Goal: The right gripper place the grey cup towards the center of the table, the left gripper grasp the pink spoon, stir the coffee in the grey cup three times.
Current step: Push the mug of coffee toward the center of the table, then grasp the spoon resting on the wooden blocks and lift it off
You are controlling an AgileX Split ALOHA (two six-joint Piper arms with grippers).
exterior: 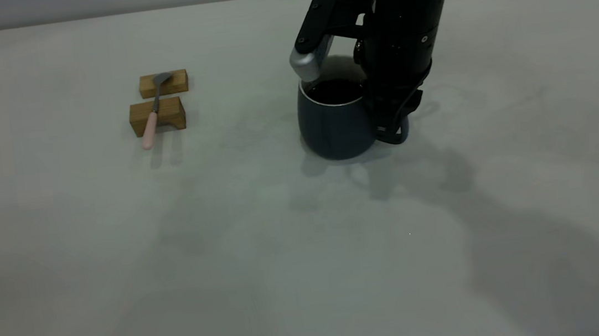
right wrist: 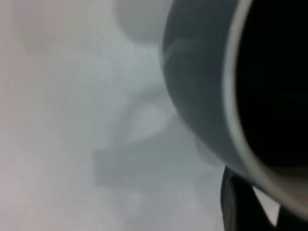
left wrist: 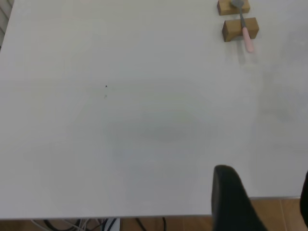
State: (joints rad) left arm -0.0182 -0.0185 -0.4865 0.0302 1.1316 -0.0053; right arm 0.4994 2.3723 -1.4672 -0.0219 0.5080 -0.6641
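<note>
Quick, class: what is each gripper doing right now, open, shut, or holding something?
Right gripper: at the grey cup by its handle side; grip cannot be told.
Left gripper: back at the table edge; fingers part open.

Worktop [exterior: 265, 260]: you see a plain pale surface.
Left, far: two wooden blocks [exterior: 157, 116] bearing the pink spoon [exterior: 152, 122].
Right of centre: grey cup [exterior: 334, 125] standing upright.

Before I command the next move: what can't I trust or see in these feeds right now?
- Right gripper grip: in the exterior view the arm hides the grey cup handle; the right wrist view is too close to show it.
- Left gripper: absent from the exterior view; only its wrist view shows its two dark fingers, with a gap between them.
- Pink spoon bowl: too small to see how it sits on the wooden blocks.
</note>
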